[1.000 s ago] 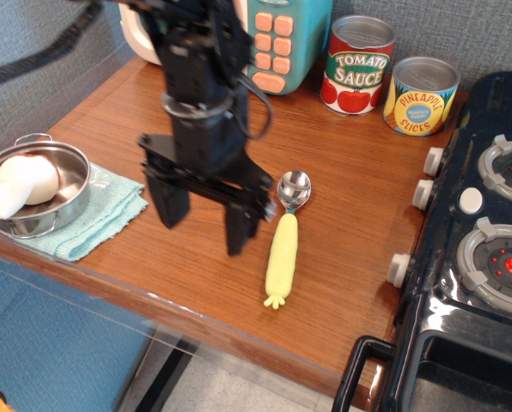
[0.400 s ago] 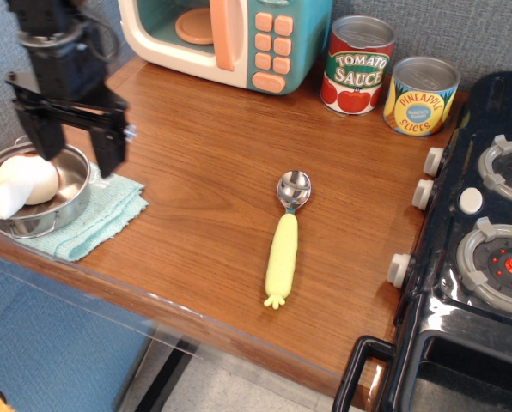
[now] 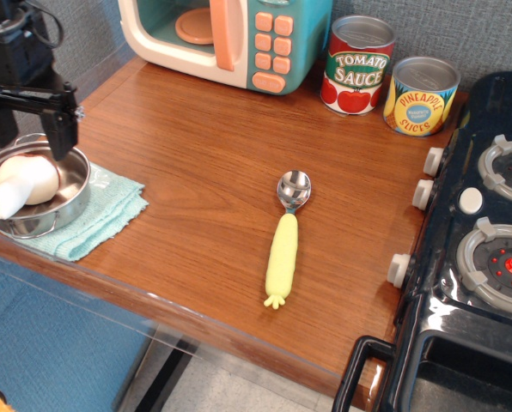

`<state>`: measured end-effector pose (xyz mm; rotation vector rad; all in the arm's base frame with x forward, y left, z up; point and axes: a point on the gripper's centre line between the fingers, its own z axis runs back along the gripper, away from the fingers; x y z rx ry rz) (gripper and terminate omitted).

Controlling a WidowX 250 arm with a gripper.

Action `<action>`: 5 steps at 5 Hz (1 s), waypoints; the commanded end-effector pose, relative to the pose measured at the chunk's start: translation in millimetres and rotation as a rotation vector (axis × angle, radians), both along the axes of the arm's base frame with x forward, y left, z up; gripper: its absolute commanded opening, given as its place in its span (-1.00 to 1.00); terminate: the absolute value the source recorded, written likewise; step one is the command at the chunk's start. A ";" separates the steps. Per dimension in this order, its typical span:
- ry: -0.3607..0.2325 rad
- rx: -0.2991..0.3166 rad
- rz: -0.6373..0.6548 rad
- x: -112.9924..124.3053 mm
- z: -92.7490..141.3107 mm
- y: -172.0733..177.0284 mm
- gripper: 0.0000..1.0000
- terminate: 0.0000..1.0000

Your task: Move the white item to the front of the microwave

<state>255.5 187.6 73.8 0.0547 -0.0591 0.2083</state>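
Observation.image view: claw (image 3: 28,130) hangs w/ jaws spread, empty, above the back rim of the steel pot (image 3: 74,190) at the table's left edge. White toy (image 3: 20,184) lies inside the pot, on a teal cloth (image 3: 110,210). Step in hand: reaching for the grab, I'd say. Next: drop straight down, close on the bulbous head, lift clear of the rim, then carry to the bare wood by the microwave (image 3: 277,43) at the back edge.

The arm comes down from the frame's 11 o'clock corner, wrist vertical. Its black claw (image 3: 28,129) points straight down, both fingers (image 3: 64,133) spread wide apart, gripping nothing.
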 end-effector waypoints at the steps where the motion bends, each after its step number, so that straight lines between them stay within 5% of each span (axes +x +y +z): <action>1: 0.053 0.028 0.049 -13.8 2.4 8.8 1.00 -1.00; 4: 0.160 0.038 0.108 -10.6 -31.6 8.6 1.00 -1.00; 5: 0.136 0.037 0.086 -8.3 -24.9 6.5 -1.00 -1.00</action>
